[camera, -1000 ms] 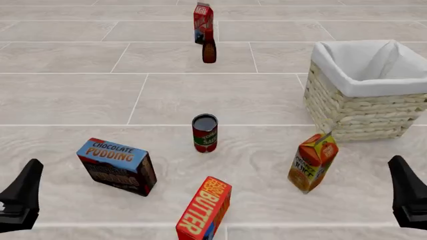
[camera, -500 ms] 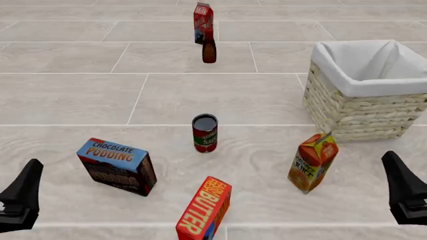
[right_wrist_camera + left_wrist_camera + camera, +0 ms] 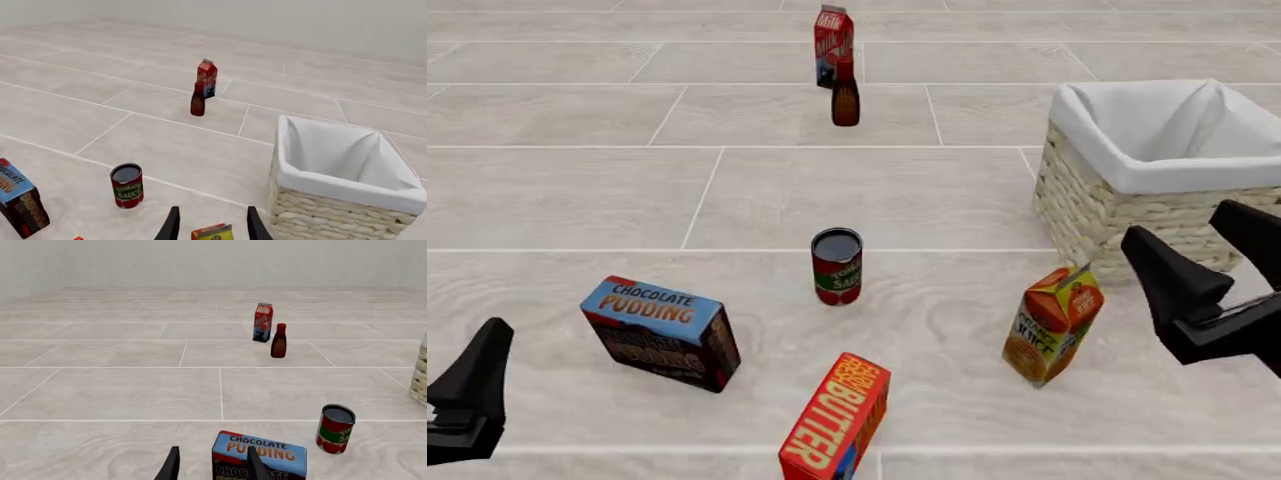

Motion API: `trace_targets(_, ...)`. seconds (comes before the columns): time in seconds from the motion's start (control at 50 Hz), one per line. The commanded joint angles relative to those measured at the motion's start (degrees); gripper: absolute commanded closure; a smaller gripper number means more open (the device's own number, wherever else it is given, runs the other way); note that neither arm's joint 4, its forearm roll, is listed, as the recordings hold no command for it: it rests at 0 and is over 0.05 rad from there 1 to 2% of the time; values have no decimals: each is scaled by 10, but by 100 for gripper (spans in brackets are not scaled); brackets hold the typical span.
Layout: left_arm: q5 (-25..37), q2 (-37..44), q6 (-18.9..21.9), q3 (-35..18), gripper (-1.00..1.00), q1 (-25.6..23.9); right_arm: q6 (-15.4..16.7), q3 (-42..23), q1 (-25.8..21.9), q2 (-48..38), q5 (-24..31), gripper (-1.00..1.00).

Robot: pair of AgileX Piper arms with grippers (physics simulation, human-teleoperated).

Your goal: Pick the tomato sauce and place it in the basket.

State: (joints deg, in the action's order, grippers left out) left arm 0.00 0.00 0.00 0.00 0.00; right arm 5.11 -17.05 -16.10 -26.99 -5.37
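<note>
tomato sauce [image 3: 837, 266] (label "SAUCE"), "CHOCOLATE PUDDING" box [image 3: 663, 331]

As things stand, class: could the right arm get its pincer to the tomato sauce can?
Probably yes. The right pincer is open, and the tomato sauce stands alone; only the orange juice carton sits near the path, slightly nearer the camera.
</note>
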Motion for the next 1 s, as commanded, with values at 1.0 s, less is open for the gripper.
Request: trace_targets(1.0,0,0,0,0,-100,0,1,-185,-159,-414,-137,-100)
